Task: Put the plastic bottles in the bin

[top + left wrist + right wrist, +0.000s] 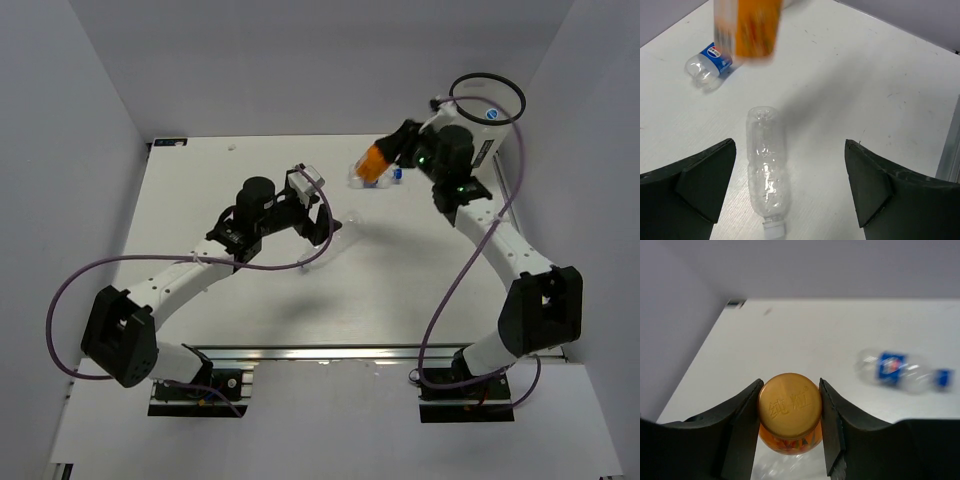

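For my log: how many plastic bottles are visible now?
3: orange bottle in the right claw; clear bottle lying below the left claw; blue-labelled bottle lying beyond it. Others may be hidden.

White table [200, 180] – pale grey walls [70, 150] on three sides, soft even light

Right fingers [740, 425] clamped, apparently held high; left fingers [695, 185] spread wide apart.

The orange bottle [752, 27], at 11 o'clock in the left wrist view, is blurred and cut by the top edge; it hides part of the blue-labelled bottle [707, 65], blurred at 3 o'clock in the right wrist view.
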Robot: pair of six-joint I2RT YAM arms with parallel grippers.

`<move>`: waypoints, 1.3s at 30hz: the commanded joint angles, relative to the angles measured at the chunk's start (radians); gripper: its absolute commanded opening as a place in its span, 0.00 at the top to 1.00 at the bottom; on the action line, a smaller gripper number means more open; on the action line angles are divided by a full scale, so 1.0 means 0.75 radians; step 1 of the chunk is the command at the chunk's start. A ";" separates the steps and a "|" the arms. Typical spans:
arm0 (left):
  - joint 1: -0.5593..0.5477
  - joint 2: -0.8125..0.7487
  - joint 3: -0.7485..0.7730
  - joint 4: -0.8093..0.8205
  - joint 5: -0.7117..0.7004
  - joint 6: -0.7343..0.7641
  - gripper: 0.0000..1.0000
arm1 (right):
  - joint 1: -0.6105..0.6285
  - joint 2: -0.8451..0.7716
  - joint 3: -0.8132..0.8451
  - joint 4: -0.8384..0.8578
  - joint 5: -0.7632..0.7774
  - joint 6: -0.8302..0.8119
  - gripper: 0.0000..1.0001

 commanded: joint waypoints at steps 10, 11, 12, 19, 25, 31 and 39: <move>0.008 0.040 -0.031 -0.038 -0.186 0.009 0.02 | -0.340 0.460 0.928 -0.053 0.981 -0.469 0.89; 0.020 0.062 -0.027 -0.042 -0.187 0.009 0.02 | -0.358 0.523 0.971 -0.051 0.991 -0.488 0.88; 0.026 0.105 -0.019 -0.057 -0.187 0.009 0.02 | -0.366 0.554 1.038 -0.039 0.997 -0.508 0.87; 0.112 0.319 0.075 -0.116 -0.009 0.017 0.02 | -0.397 0.844 1.294 0.136 1.118 -0.756 0.84; 0.120 0.436 0.116 -0.138 0.032 0.064 0.02 | -0.409 1.010 1.434 0.100 1.000 -0.824 0.78; 0.122 0.504 0.171 -0.198 0.102 0.074 0.02 | -0.434 0.998 1.327 0.049 0.858 -0.670 0.68; 0.120 0.553 0.177 -0.237 0.157 0.093 0.02 | -0.444 0.951 1.241 -0.035 0.913 -0.599 0.11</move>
